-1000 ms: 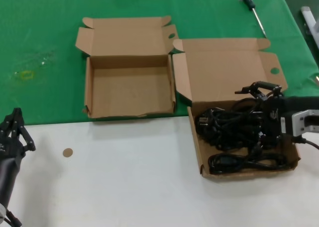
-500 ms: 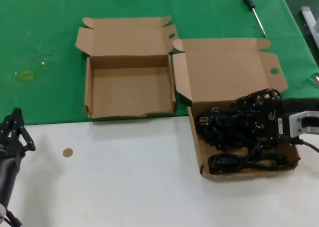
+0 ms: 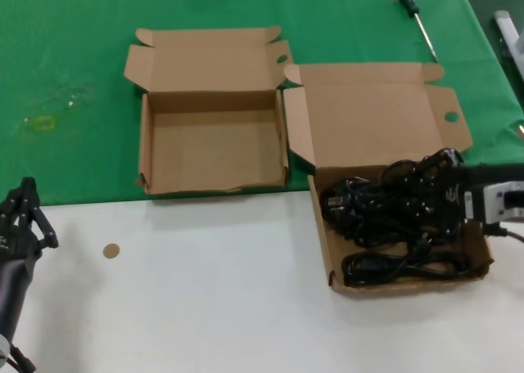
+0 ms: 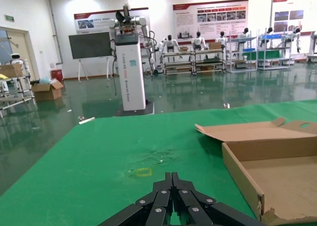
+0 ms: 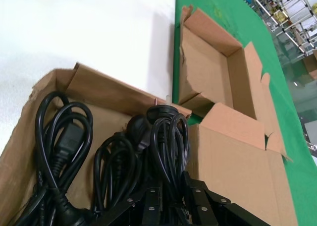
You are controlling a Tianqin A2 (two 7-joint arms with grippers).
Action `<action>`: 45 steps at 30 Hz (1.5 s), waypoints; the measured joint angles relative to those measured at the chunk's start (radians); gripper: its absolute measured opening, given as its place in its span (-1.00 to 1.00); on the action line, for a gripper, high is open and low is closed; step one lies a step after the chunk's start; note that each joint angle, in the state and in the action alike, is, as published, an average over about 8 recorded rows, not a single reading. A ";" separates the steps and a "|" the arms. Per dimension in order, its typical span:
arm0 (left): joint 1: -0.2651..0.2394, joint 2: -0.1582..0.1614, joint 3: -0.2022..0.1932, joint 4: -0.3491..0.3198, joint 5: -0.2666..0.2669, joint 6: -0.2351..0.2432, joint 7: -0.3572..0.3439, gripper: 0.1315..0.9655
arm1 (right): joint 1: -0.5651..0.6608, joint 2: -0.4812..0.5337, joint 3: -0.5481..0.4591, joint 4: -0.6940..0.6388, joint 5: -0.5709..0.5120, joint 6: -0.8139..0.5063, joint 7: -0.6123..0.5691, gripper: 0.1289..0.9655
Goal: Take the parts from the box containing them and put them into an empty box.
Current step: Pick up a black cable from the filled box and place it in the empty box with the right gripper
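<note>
From the head camera, the right gripper sits inside the larger cardboard box at the right of the table, its fingers closed around a bundle of black cables. Another coiled cable lies along the box's near wall. The smaller box stands open just to the left, on the green cloth, its floor bare. The left gripper hangs parked over the white tabletop at the near left edge. A screwdriver lies on the cloth beyond the boxes.

The left wrist camera shows the left gripper's fingers pressed together, holding nothing, with the smaller box near.

The right wrist camera shows the right gripper's fingers clamped on looped cables; a separate coil rests on the box floor beside them.
</note>
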 joint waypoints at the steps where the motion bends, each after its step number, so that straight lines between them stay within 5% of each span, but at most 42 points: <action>1: 0.000 0.000 0.000 0.000 0.000 0.000 0.000 -0.95 | 0.004 0.004 0.001 0.002 0.003 -0.006 0.008 -0.73; 18: 0.000 0.000 0.000 0.000 0.000 0.000 0.000 -0.95 | 0.123 -0.035 0.010 -0.010 0.026 -0.032 0.083 -0.79; 45: 0.000 0.000 0.000 0.000 0.000 0.000 0.000 -0.95 | 0.365 -0.455 -0.188 -0.232 -0.141 0.098 0.096 -0.80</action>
